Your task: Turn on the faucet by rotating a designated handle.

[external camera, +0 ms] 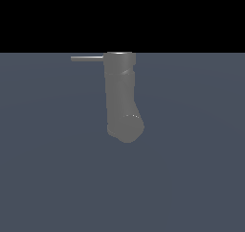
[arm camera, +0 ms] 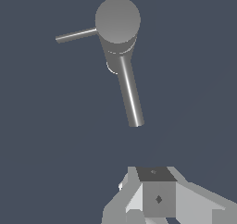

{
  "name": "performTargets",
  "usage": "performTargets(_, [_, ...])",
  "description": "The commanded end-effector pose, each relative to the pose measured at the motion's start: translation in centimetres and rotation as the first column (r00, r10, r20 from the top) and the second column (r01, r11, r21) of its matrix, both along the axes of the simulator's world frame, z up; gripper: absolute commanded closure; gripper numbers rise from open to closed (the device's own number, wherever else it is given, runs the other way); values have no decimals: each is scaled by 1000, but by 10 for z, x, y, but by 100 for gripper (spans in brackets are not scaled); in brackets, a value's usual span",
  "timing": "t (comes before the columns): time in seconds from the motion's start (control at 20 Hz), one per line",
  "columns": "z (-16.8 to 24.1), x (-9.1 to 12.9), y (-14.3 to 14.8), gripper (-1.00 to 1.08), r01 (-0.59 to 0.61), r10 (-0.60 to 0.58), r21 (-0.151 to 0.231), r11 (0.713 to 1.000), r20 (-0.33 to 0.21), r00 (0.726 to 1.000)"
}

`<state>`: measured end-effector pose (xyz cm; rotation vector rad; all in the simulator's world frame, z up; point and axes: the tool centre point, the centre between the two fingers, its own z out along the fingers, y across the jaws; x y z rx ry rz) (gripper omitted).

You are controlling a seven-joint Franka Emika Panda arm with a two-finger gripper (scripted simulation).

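the faucet [external camera: 122, 97] stood on the blue-gray surface [external camera: 191, 178], its handle [external camera: 87, 58] jutting from the top rim toward the exterior view's left. the gripper [arm camera: 155, 202] showed only in the wrist view, well apart from both; whether its fingers were apart or together could not be told. this looked like the approach step: the next move called for closing on the thin rod and pushing it sideways.

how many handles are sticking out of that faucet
1. The handle is a thin rod jutting from the top rim of the faucet toward the exterior view's left. Neither view shows a second, though the faucet's far side is hidden.
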<state>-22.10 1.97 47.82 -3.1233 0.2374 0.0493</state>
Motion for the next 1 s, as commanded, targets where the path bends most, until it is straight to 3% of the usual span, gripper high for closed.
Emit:
performTargets(0.0, [-4,12,3,108,47,-47,13,999,-3,999])
performTargets(0.5, [-27,66,21,108,274,-272,54,960,-31,962])
performTargets(0.95, [-56,114,39,108,477,-474,57,877,-63,878])
